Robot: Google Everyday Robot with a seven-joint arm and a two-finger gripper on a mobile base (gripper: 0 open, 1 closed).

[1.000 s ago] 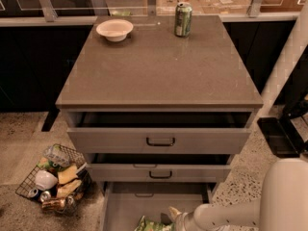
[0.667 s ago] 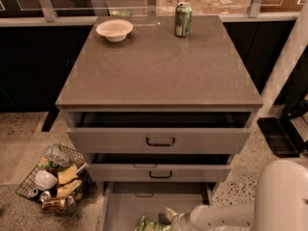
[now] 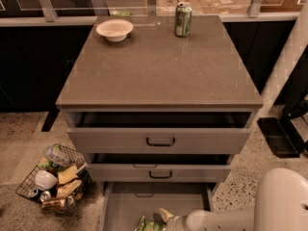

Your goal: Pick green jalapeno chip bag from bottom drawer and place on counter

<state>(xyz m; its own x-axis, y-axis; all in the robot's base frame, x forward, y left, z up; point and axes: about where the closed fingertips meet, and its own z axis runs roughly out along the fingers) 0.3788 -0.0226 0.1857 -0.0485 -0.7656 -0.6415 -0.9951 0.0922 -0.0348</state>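
The end effector [image 3: 166,216] is at the bottom centre of the frame, inside the bottom drawer [image 3: 125,206], just beside the green jalapeno chip bag [image 3: 148,224]. It is open and holds nothing.

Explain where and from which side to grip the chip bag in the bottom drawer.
Probably pinch the green jalapeno chip bag by its crinkled top, from above: it lies low in the bottom drawer, whose walls block side approaches. The gripper hangs just right of it.

The robot's white arm [image 3: 284,201] reaches leftward from the lower right corner, forearm nearly level, its gripper [image 3: 166,216] low at the bottom centre of the view.
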